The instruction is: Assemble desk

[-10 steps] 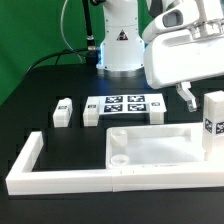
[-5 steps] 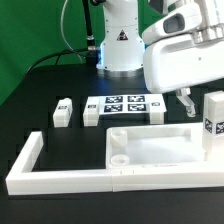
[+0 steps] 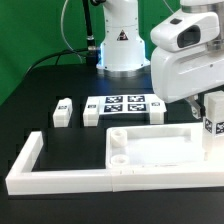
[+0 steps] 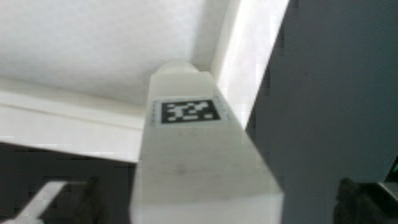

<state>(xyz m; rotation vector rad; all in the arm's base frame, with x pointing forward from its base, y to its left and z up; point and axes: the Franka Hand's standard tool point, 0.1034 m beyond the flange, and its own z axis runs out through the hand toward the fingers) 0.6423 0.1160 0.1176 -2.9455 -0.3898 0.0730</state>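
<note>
The white desk top [image 3: 155,150], a rimmed tray, lies flat at the front of the table. Two small white legs [image 3: 63,112] [image 3: 91,112] lie behind it on the exterior view's left. A third leg [image 3: 213,120] stands upright at the tray's right end, with its tag facing the camera. My gripper [image 3: 205,108] hangs over this upright leg. In the wrist view the leg [image 4: 196,150] with its tag sits between my fingers [image 4: 45,205], with a gap on each side. The gripper [image 4: 210,205] is open and holds nothing.
The marker board [image 3: 125,103] lies behind the tray. Long white border bars [image 3: 50,172] run along the front and the exterior view's left. The robot base [image 3: 120,45] stands at the back. A green backdrop closes off the left.
My gripper has turned but has barely moved, staying at the upright leg. The parts have not moved.
</note>
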